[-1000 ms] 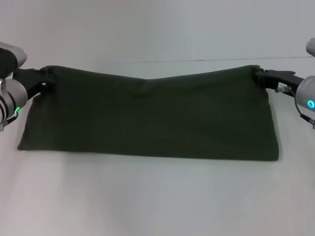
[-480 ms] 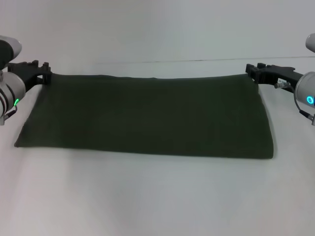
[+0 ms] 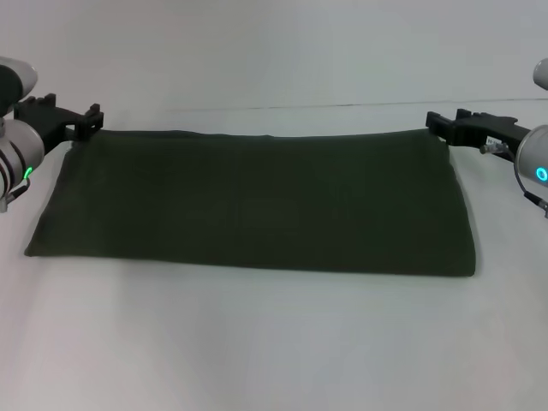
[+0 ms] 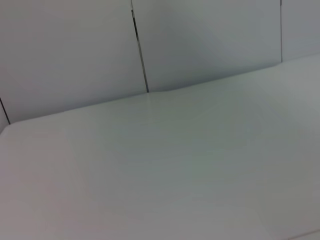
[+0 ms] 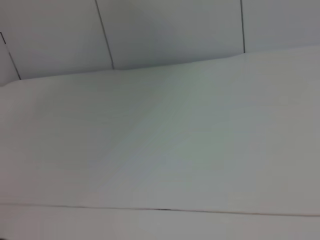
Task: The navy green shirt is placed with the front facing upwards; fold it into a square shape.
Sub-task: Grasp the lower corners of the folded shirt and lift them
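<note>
Currently dark olive-green cotton shirt (image 3: 253,201) lies flat on white table (image 3: 274,342), folded into wide band, plain side up. Soft, light, limp; likely sags unless gripped at corners. Left gripper (image 3: 84,122) at shirt's far left corner, right gripper (image 3: 437,126) at far right corner; grip state unclear for both.

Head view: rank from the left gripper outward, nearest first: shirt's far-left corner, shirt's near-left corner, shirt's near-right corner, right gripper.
From the left gripper:
1. Far-left corner of the navy green shirt, right beside it.
2. Near-left corner, front left.
3. Right gripper, far across.
4. Near-right corner, farthest.
</note>
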{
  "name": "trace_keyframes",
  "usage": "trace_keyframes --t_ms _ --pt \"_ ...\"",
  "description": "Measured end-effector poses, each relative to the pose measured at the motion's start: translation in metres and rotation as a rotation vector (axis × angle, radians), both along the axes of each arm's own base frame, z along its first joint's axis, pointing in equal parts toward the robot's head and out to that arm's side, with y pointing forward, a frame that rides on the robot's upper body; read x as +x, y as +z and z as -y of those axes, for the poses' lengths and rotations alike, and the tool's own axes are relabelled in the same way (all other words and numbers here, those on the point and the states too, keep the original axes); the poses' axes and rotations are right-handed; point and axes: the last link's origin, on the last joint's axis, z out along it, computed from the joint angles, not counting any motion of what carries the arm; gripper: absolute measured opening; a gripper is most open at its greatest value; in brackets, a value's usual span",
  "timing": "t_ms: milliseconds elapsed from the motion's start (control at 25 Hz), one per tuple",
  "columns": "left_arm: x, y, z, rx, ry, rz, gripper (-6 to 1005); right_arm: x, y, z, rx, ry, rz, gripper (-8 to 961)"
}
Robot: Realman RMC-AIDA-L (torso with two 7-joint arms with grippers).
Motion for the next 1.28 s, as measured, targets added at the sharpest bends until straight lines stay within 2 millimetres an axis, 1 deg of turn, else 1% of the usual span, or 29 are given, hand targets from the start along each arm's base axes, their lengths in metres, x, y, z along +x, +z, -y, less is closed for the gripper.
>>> trace_keyframes --t_ms 240,360,480,680,800,1000,1040,1120,1160,1240,1280 --pt "0.0 0.002 0.0 0.005 -0.006 0.014 684 0.001 0.001 0.006 -0.017 0.033 -0.025 557" --pt "-0.001 0.002 0.002 0.008 -0.004 0.04 751 0.003 0.004 0.01 -0.019 0.051 -0.035 660" --pt "-0.004 0.007 0.009 0.02 -0.034 0.147 878 0.005 0.005 0.017 -0.029 0.068 -0.059 758" --pt "-0.005 0.013 0.02 0.005 -0.095 0.277 878 0.009 0.01 0.028 -0.03 0.105 -0.096 905" --pt "-0.01 0.022 0.035 -0.029 -0.14 0.373 878 0.008 0.011 0.037 -0.049 0.162 -0.112 913" --pt "-0.023 0.037 0.069 -0.116 -0.191 0.453 878 0.007 0.011 0.052 -0.082 0.241 -0.126 917" --pt "-0.028 0.04 0.078 -0.138 -0.19 0.458 878 0.007 0.01 0.055 -0.088 0.249 -0.131 916" --pt "-0.034 0.045 0.089 -0.167 -0.18 0.467 878 0.008 0.009 0.058 -0.097 0.26 -0.14 915" --pt "-0.037 0.048 0.095 -0.184 -0.165 0.474 878 0.007 0.008 0.065 -0.115 0.287 -0.148 915" --pt "-0.045 0.052 0.103 -0.202 -0.116 0.484 878 0.007 0.007 0.068 -0.123 0.302 -0.149 914" --pt "-0.045 0.052 0.103 -0.202 -0.116 0.484 878 0.006 0.006 0.071 -0.131 0.318 -0.151 913"
